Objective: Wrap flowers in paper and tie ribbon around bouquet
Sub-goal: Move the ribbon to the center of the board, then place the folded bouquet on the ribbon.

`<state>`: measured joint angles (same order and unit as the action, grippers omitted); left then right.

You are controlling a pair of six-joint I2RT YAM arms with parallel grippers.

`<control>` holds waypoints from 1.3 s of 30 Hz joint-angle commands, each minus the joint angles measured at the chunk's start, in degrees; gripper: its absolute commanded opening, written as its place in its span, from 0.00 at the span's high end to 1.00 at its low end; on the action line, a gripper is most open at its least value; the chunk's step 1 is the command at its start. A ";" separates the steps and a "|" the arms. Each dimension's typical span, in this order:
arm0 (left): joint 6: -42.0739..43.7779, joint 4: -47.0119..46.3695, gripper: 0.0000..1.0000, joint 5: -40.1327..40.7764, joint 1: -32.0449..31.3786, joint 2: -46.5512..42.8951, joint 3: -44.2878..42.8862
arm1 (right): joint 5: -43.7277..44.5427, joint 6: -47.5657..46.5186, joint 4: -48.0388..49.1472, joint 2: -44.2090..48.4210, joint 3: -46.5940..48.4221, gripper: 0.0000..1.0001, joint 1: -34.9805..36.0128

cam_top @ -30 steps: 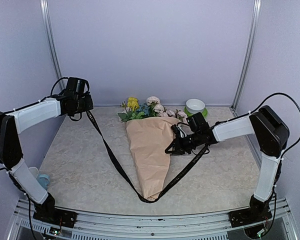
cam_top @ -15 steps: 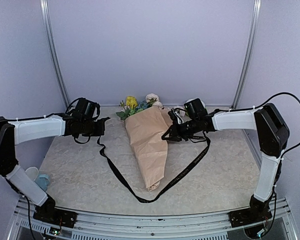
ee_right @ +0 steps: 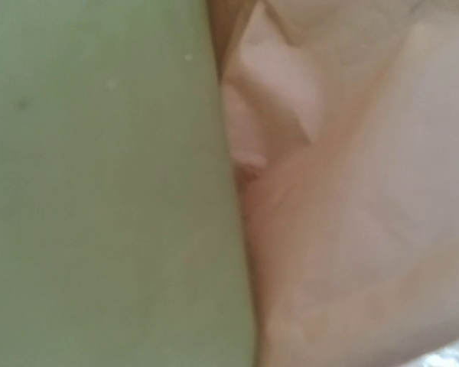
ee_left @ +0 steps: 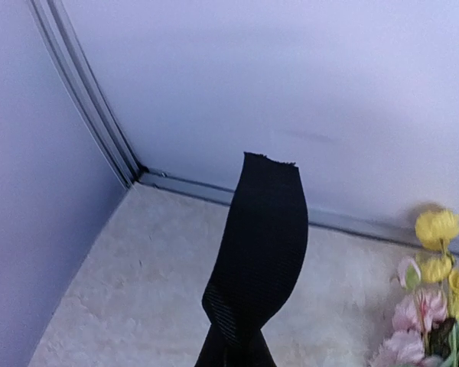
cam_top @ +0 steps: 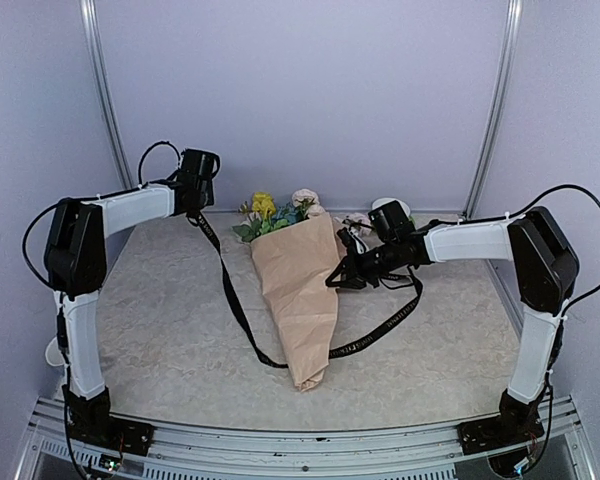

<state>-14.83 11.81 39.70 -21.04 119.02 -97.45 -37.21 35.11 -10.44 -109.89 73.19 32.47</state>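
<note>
Raised toward the lavender wall (cam_top: 300,100), left fingers (cam_top: 193,205) stay clenched on woven black ribbon (ee_left: 260,245), right fingers (cam_top: 340,278) pinching its other end beside the peach paper bouquet (cam_top: 298,300) on the mottled tabletop (cam_top: 150,320).

1. The tabletop (cam_top: 150,320) is pale and speckled, like stone.
2. A bouquet (cam_top: 298,300) in a peach paper cone lies in the middle. Its tip points to the near edge and its flowers (cam_top: 270,208) point to the far edge.
3. A black ribbon (ee_left: 256,252) lies on both sides of the cone, near the tip.
4. A white bowl (cam_top: 388,206) sits by the far right corner.
</note>
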 commanded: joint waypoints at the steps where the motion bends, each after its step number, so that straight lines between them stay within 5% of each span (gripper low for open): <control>1: 4.57 -5.25 1.00 6.91 1.98 1.38 -6.21 | -0.76 -1.53 -1.58 1.52 0.34 1.00 -0.30; 8: 9.99 -17.45 1.00 7.09 2.49 -6.61 -4.06 | -0.33 -1.69 -1.50 1.88 -1.32 1.00 -0.30; 16: 1.15 -16.86 1.00 -10.98 2.04 -28.56 8.45 | -1.06 -0.32 2.46 0.23 -5.53 1.00 -0.21; 19: 0.73 -10.95 1.00 -16.22 -0.07 -30.66 4.58 | 0.29 -1.32 1.73 -0.71 -5.77 1.00 -0.23; 28: 0.89 4.88 1.00 -48.77 -14.19 -17.06 -7.57 | 2.76 -1.95 3.53 -3.34 -9.06 1.00 -0.30; 31: -1.31 10.66 1.00 -51.92 -17.07 -8.37 -7.28 | 2.94 -1.35 4.79 -3.80 -10.07 1.00 -0.39; 39: -4.14 7.59 1.00 -61.44 -20.27 3.66 -1.60 | 4.19 -0.59 6.21 -3.22 -11.12 1.00 -0.42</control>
<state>-17.80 17.50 -14.98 -40.01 121.71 -96.71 -34.63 34.13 -4.86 -112.88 63.24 32.45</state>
